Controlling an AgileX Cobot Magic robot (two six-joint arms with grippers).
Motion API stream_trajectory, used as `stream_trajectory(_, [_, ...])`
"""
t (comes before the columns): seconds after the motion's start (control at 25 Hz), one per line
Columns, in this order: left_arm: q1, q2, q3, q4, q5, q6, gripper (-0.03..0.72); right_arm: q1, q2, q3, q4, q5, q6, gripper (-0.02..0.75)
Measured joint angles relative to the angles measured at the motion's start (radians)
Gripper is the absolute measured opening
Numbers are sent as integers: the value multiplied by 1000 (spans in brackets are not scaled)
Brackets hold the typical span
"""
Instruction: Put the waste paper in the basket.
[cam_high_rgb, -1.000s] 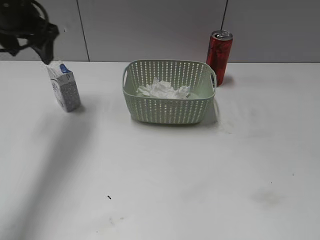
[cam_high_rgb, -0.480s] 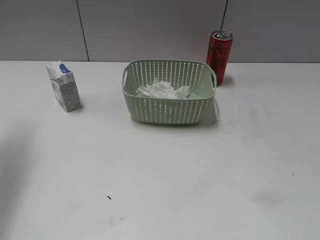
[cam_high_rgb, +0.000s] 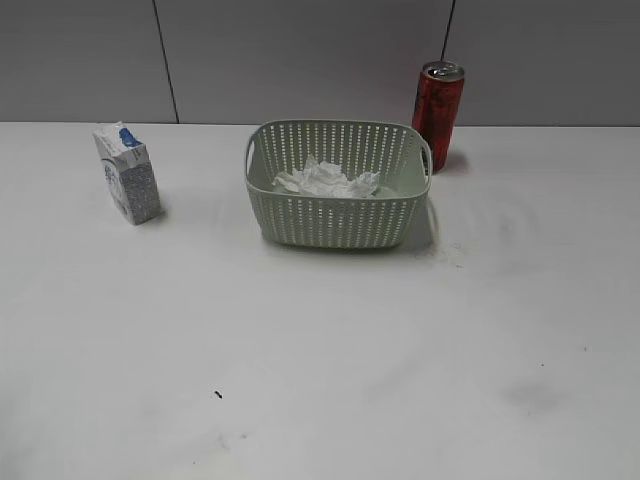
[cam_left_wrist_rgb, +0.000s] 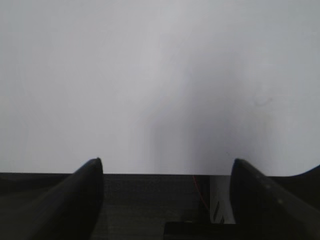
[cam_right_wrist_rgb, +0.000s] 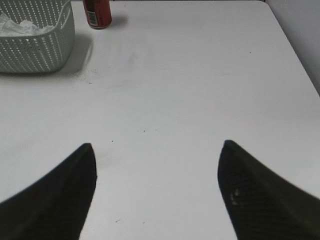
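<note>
Here, start with the left gripper (cam_left_wrist_rgb: 165, 170): its jaws stand spread wide, nothing between them, only bare white surface and the near table edge below. The right gripper (cam_right_wrist_rgb: 156, 150) is the same, jaws parted and empty, hanging over the open right half of the table (cam_high_rgb: 330, 340). Neither arm shows in the exterior view.

You find the waste paper (cam_high_rgb: 328, 181) lying inside the basket (cam_high_rgb: 340, 222), a heap of crumpled white tissue on the floor of it, below the rim. I cannot tell the long twisted wad from the smaller ones in that heap. No tissue lies loose on the table. By these views I judge the task done, or nearly so.

Risks from here, as I read it: the basket looks light, so an arm swinging across the middle could nudge or tip it and spill the paper. The red can (cam_high_rgb: 439, 100) stands tall just behind the basket's right rear corner and would topple at a brush. The drink carton (cam_high_rgb: 127, 172) stands upright, well apart to the left, also easy to knock over.

Surface: matte white, with faint scuffs and a small dark speck (cam_high_rgb: 217, 394) toward the front. Behind it, a plain grey panelled wall (cam_high_rgb: 300, 60) with vertical seams.
</note>
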Motion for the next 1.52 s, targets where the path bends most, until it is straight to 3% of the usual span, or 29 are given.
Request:
stream_trajectory(0.28, [0, -333, 187, -18, -48, 0, 578, 0, 0, 0, 0, 0, 0, 571])
stream_trajectory(0.88, [0, -906, 241, -21, -151, 0, 575, 0, 0, 0, 0, 0, -1, 571])
stream_trajectory(1.12, [0, -1033, 241, -22, -151, 0, 575, 0, 0, 0, 0, 0, -1, 571])
stream_trajectory(1.52, [0, -1039, 241, -23, -151, 0, 571, 0, 0, 0, 1, 0, -1, 571])
